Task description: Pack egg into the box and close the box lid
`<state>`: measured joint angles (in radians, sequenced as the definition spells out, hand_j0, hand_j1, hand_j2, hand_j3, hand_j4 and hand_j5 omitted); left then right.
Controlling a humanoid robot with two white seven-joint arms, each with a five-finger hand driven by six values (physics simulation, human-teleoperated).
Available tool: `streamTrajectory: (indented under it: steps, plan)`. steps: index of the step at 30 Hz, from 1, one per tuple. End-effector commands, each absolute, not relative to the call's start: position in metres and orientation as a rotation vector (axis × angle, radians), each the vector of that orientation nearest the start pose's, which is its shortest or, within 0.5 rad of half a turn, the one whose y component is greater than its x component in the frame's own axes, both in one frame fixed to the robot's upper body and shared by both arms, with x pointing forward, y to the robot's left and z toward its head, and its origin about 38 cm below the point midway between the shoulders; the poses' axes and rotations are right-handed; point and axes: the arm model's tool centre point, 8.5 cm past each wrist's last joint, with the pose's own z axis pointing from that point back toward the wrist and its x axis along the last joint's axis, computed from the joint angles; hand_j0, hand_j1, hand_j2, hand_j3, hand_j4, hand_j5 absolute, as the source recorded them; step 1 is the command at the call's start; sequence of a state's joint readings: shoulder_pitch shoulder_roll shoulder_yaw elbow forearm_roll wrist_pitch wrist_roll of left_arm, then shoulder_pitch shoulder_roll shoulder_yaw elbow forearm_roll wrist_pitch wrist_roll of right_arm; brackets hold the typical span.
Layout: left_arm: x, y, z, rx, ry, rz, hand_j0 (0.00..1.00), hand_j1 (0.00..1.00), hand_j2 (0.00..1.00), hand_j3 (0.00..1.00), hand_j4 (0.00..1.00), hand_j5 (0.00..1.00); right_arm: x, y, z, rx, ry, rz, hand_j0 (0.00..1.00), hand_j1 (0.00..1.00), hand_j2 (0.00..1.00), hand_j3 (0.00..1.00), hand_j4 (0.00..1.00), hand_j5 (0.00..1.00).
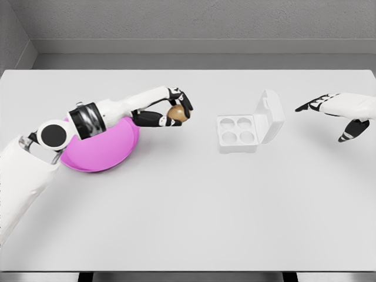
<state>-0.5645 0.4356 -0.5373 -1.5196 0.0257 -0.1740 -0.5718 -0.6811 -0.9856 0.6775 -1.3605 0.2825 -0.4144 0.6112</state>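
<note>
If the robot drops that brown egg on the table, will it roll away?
Probably. The egg looks round and smooth, and the table is flat and bare there, so it could roll. It may crack too. For now the left hand grips it with curled fingers above the table.

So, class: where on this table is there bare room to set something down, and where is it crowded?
Free: the wide strip of table along the near edge, and the gap between the egg in the left robot hand and the open box. Crowded: around the pink bowl under the left arm.
</note>
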Motion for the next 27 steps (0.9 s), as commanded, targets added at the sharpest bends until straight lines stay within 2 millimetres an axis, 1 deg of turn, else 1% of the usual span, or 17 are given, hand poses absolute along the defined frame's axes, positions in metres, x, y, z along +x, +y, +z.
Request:
streamTrajectory:
  steps: [1, 3, 4, 5, 8, 10, 14, 18, 19, 24, 27]
  plan:
    - [0.441, 0.16, 0.206, -0.219, -1.688, -1.411, 0.4, 0.4, 0.4, 0.4, 0.4, 0.4, 0.439, -0.393, 0.22, -0.47, -1.068, 1.903, 1.0, 1.0, 1.0, 1.0, 1.0, 1.0]
    - [0.44, 0.155, 0.206, -0.226, -1.689, -1.421, 0.4, 0.4, 0.4, 0.4, 0.4, 0.4, 0.439, -0.393, 0.221, -0.471, -1.066, 1.904, 1.0, 1.0, 1.0, 1.0, 1.0, 1.0]
    - [0.439, 0.145, 0.205, -0.245, -1.687, -1.442, 0.4, 0.4, 0.4, 0.4, 0.4, 0.4, 0.439, -0.394, 0.221, -0.472, -1.065, 1.904, 1.0, 1.0, 1.0, 1.0, 1.0, 1.0]
    - [0.438, 0.139, 0.206, -0.255, -1.695, -1.444, 0.4, 0.4, 0.4, 0.4, 0.4, 0.4, 0.439, -0.394, 0.221, -0.472, -1.065, 1.904, 1.0, 1.0, 1.0, 1.0, 1.0, 1.0]
    - [0.438, 0.131, 0.207, -0.267, -1.705, -1.446, 0.4, 0.4, 0.4, 0.4, 0.4, 0.4, 0.438, -0.395, 0.221, -0.473, -1.061, 1.904, 1.0, 1.0, 1.0, 1.0, 1.0, 1.0]
    - [0.437, 0.13, 0.208, -0.27, -1.707, -1.448, 0.39, 0.39, 0.39, 0.39, 0.39, 0.39, 0.438, -0.394, 0.221, -0.473, -1.063, 1.907, 1.0, 1.0, 1.0, 1.0, 1.0, 1.0]
    - [0.437, 0.117, 0.21, -0.289, -1.726, -1.448, 0.39, 0.39, 0.39, 0.39, 0.39, 0.39, 0.438, -0.394, 0.222, -0.473, -1.064, 1.908, 1.0, 1.0, 1.0, 1.0, 1.0, 1.0]
    - [0.44, 0.109, 0.212, -0.295, -1.742, -1.442, 0.39, 0.39, 0.39, 0.39, 0.39, 0.39, 0.438, -0.394, 0.222, -0.473, -1.064, 1.908, 1.0, 1.0, 1.0, 1.0, 1.0, 1.0]
    - [0.437, 0.1, 0.208, -0.32, -1.737, -1.452, 0.39, 0.39, 0.39, 0.39, 0.39, 0.39, 0.438, -0.394, 0.222, -0.473, -1.064, 1.908, 1.0, 1.0, 1.0, 1.0, 1.0, 1.0]
    - [0.44, 0.087, 0.212, -0.338, -1.751, -1.451, 0.39, 0.39, 0.39, 0.39, 0.39, 0.39, 0.438, -0.394, 0.221, -0.472, -1.062, 1.905, 1.0, 1.0, 1.0, 1.0, 1.0, 1.0]
    - [0.442, 0.076, 0.208, -0.366, -1.759, -1.464, 0.39, 0.39, 0.39, 0.39, 0.39, 0.39, 0.439, -0.392, 0.22, -0.468, -1.068, 1.906, 1.0, 1.0, 1.0, 1.0, 1.0, 1.0]
